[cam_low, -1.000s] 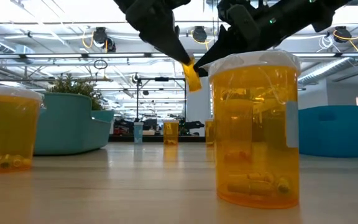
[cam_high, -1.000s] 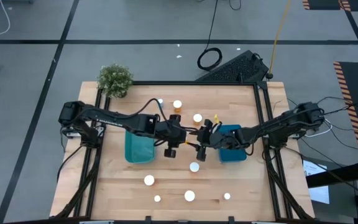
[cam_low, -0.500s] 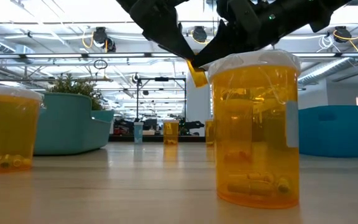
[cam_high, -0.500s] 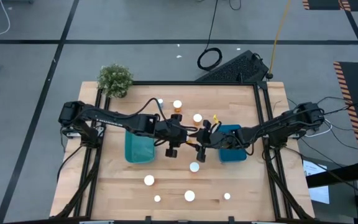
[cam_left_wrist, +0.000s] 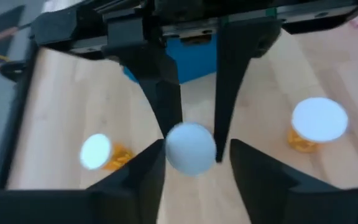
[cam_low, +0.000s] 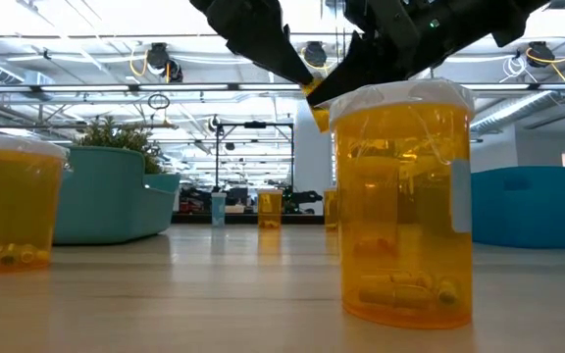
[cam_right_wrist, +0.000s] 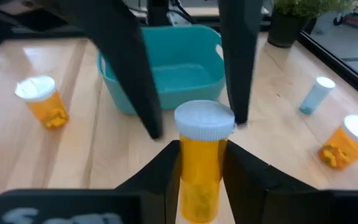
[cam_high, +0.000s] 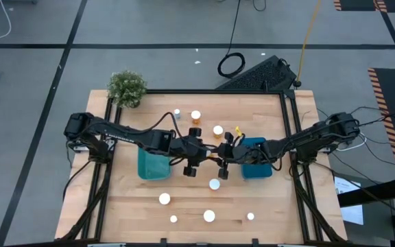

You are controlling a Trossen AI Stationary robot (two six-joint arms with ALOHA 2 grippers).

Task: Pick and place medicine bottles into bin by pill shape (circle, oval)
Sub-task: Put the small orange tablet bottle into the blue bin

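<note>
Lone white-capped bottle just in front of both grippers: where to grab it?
The bottle stands upright, cap up, clear of the others. Come straight down and close on the round cap or the body just below it; any side works.

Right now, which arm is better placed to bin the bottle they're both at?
Probably the right: its gripper clamps the amber bottle, with the blue bin beside it. The left gripper only flanks the cap, open.

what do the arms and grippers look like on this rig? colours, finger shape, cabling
Both arms are black, slim and jointed. The left gripper and the right gripper each have two long, flat, tapering black fingers on a black crossbar. Thin dark cables loop along the left arm and trail off the right arm base. White lettering visible on the right gripper.
</note>
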